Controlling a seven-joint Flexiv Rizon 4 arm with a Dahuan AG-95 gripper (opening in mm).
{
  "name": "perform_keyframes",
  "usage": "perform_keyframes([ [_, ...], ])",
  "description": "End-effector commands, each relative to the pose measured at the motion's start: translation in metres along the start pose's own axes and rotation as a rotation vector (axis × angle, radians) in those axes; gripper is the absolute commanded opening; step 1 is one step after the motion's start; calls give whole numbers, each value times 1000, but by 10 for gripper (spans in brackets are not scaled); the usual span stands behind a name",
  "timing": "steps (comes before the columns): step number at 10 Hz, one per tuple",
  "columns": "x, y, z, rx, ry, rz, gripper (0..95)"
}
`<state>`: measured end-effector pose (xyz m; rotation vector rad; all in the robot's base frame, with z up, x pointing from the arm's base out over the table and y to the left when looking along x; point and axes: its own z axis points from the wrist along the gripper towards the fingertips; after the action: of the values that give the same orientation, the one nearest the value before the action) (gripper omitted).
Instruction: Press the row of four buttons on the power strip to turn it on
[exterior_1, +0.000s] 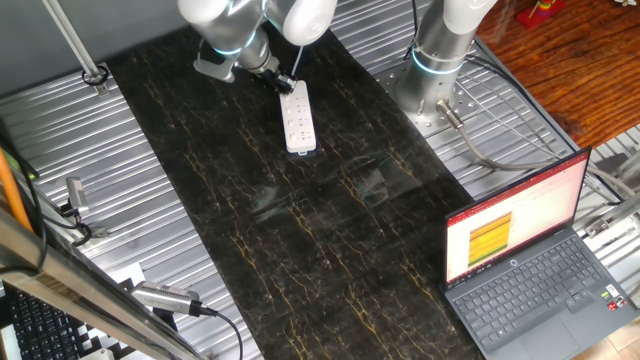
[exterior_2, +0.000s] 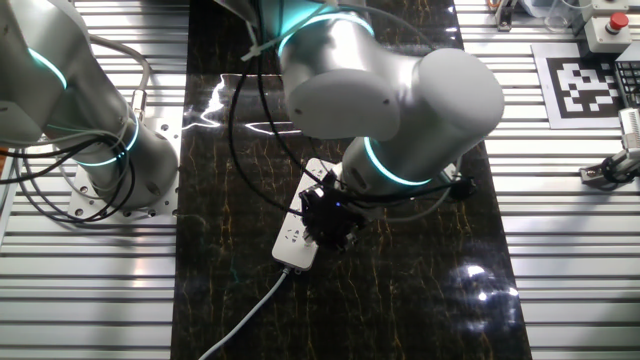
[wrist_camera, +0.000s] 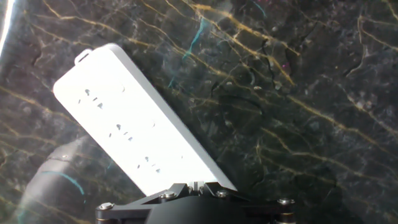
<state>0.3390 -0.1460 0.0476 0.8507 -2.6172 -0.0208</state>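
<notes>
While hanging low over the near end of the power strip (exterior_1: 298, 118), right at the top centre of one fixed view, the pincer (exterior_1: 285, 84) — tip down at the strip's upper end, contact or a small gap impossible to tell. Fingers together or apart? Together; hidden under the wrist in the other fixed view, but showing at the bottom edge of the hand view. Power strip lying flat on the dark marbled surface (exterior_1: 330, 230), long axis running from top centre down toward mid-frame, slightly tilted. In the hand view, stretching from the bottom centre up to the upper left — so the row of buttons likely lies ahead along that diagonal. Cord (exterior_2: 250, 318) trailing off toward the lower left in the other fixed view. Laptop (exterior_1: 530, 265) open at lower right, well apart. No containers near the strip.
</notes>
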Motion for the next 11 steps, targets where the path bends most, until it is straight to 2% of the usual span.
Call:
perform_keyframes([
  [1,1,0,4,-5,-2,3,0],
  [11,-2,-2,15,-4,-6,6,0],
])
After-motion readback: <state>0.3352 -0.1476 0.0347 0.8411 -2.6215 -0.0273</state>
